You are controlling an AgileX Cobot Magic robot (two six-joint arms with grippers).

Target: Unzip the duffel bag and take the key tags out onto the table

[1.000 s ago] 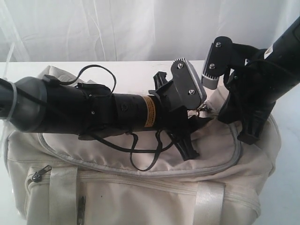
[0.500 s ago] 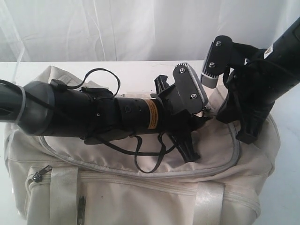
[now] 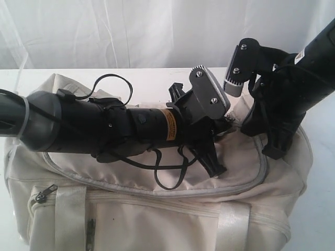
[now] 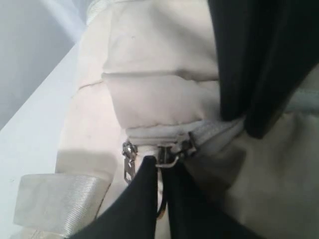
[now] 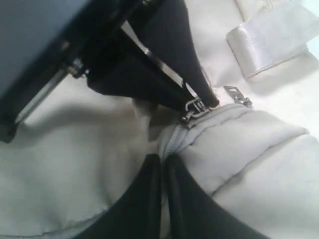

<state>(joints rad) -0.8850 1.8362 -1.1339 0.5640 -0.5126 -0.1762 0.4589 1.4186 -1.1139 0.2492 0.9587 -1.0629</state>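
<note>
Judging the duffel bag (image 3: 157, 209) soft and slack, cream cloth that will pucker and drag along rather than resist; it lies zipped shut on the table (image 3: 323, 172), so the only firm purchase is the small metal zipper pull (image 4: 167, 158) at one end of the top zip, slick and easy to lose. My left gripper (image 4: 159, 164) is pinched closed on that pull; my right gripper (image 5: 163, 162) is clamped on the bag's zip seam just beside it, anchoring the cloth. No key tags in sight, presumably inside.
</note>
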